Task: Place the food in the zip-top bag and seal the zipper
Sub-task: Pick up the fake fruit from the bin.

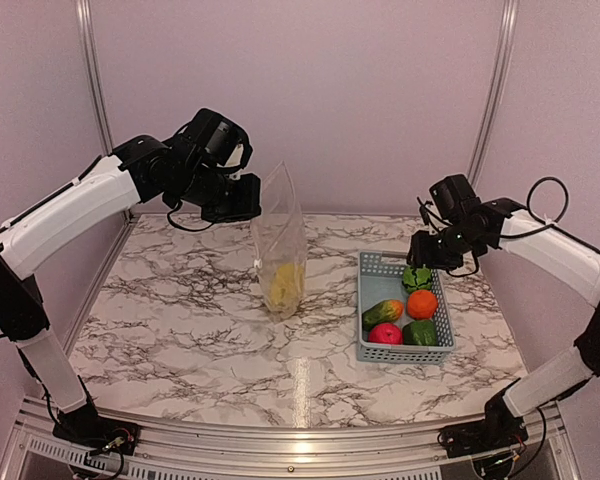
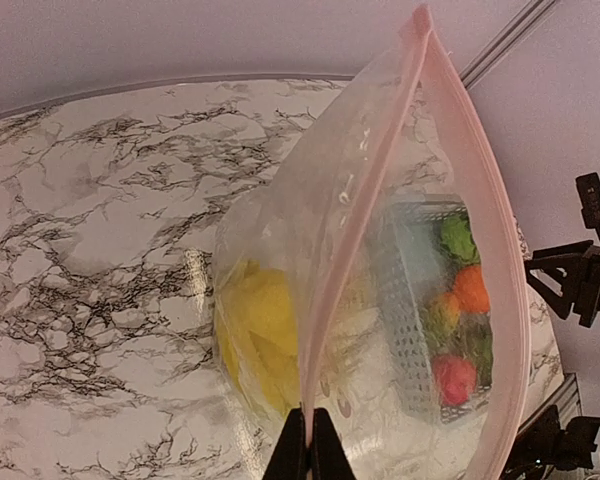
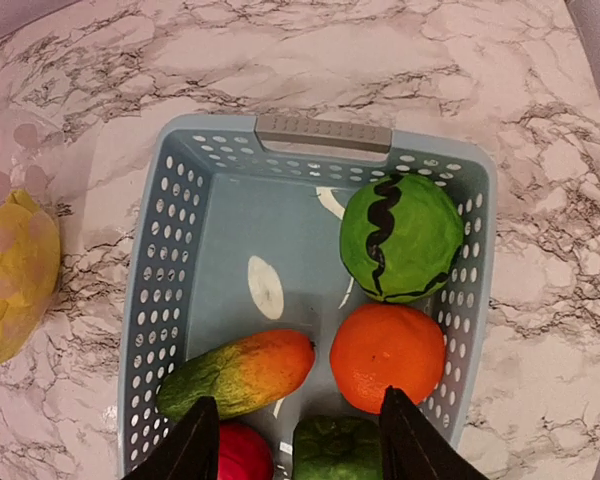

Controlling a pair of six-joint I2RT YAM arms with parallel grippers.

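Observation:
The clear zip-top bag [image 1: 280, 240] stands upright mid-table with yellow food [image 1: 284, 285] at its bottom. My left gripper [image 2: 308, 440] is shut on the bag's pinkish zipper [image 2: 355, 215] strip, holding the mouth up and spread. From above, the left gripper [image 1: 248, 195] sits at the bag's upper left edge. My right gripper [image 3: 298, 405] hangs open over the grey-blue basket [image 3: 323, 132], with nothing between its fingers. Below it lie a mango [image 3: 238, 375], an orange [image 3: 388, 357], a red apple [image 3: 242, 455], a green pepper [image 3: 337, 450] and a round green piece [image 3: 400, 237].
The basket [image 1: 366, 300] stands right of the bag on the marble table [image 1: 180, 320]. Metal frame posts [image 1: 93, 80] rise at the back corners against the walls. The right arm [image 2: 580, 270] shows beyond the bag in the left wrist view.

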